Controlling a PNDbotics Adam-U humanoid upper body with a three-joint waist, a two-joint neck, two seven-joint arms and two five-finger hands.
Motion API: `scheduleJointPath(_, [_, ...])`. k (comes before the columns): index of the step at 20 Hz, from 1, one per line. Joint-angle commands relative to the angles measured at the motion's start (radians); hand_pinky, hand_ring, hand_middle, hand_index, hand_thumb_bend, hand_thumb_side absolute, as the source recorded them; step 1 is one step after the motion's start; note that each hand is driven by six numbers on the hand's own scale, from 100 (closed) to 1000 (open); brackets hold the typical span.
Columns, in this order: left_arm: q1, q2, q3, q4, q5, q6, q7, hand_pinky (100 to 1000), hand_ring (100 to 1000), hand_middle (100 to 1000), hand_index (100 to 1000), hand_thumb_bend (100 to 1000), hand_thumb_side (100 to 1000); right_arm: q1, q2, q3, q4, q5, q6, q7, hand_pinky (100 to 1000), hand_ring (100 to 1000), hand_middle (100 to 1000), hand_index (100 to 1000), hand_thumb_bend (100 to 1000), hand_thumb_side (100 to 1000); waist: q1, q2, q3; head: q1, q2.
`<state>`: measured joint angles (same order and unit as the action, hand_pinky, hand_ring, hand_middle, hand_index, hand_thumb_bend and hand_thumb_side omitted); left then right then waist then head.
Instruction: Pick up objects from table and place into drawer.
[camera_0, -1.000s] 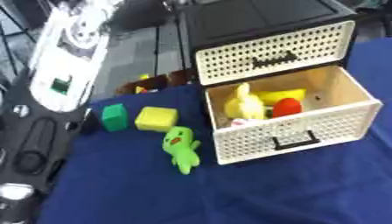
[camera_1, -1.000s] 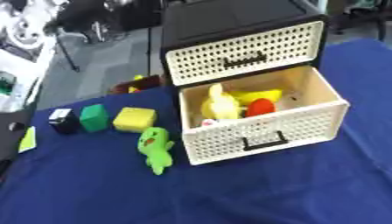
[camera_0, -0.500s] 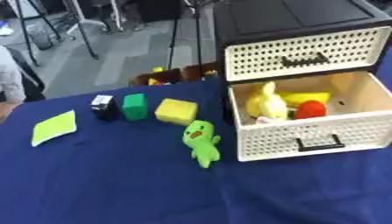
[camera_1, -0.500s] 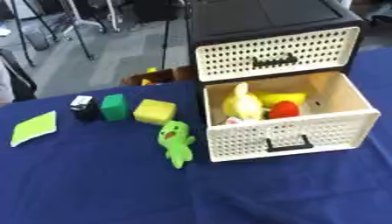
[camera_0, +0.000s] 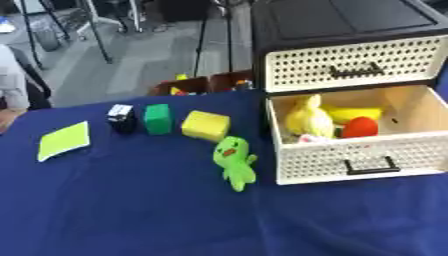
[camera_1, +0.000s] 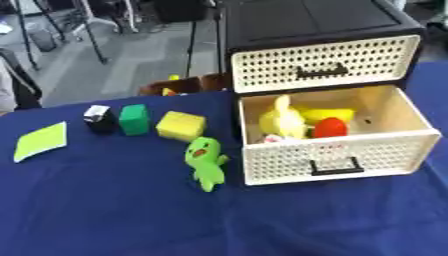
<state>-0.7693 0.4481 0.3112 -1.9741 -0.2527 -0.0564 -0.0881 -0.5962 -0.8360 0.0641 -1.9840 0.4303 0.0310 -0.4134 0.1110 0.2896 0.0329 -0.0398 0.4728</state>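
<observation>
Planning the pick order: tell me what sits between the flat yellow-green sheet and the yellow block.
Two things, seen in the left eye view: a small black-and-white object nearer the yellow-green sheet, then a green block beside the yellow block.

green plush toy (camera_0: 234, 162), beside open drawer (camera_0: 360, 132)

Both head eyes look down, seemingly mid-range, sharing the drawer (camera_1: 337, 145).

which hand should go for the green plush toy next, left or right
Probably the left, though neither hand is in view now. The green plush toy lies left of the open drawer, whose front wall would stand in the way of a reach from the right.
</observation>
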Motion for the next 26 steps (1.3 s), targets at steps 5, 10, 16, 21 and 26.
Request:
scheduleJointPath(5, [0.109,-0.026,-0.006,-0.026,0.104,-0.092,0.104,574,705,691,868,542,944,-0.015,-0.141,0.128,-0.016,-0.008,0.061,0.102,635,588,572,750,135,1000,-0.019,-0.020,0.009,-0.022,-0.007])
scheduleJointPath(10, [0.172,-0.049,-0.025,-0.026,0.175,-0.109,0.175,563,695,677,854,527,954,-0.019,-0.214,0.239,-0.016,-0.034,0.082,0.174,619,591,590,760,100,1000,-0.031,-0.022,0.019,-0.028,0.000])
scheduleJointPath(16, [0.218,-0.052,-0.061,-0.026,0.262,-0.116,0.262,555,688,671,852,518,963,-0.027,-0.266,0.364,-0.016,-0.035,0.076,0.260,586,582,605,771,100,1000,-0.044,-0.021,0.025,-0.026,-0.008])
scheduleJointPath(21, [0.241,-0.045,-0.088,-0.026,0.302,-0.121,0.336,551,680,664,847,511,966,-0.020,-0.271,0.391,-0.016,-0.038,0.094,0.334,526,534,573,772,115,1000,-0.046,-0.017,0.026,-0.020,-0.020])
scheduleJointPath(26, [0.259,-0.043,-0.117,-0.026,0.279,-0.111,0.409,543,674,657,841,506,966,0.008,-0.283,0.381,-0.016,-0.039,0.108,0.407,420,458,490,728,142,1000,-0.044,-0.012,0.023,-0.018,-0.026])
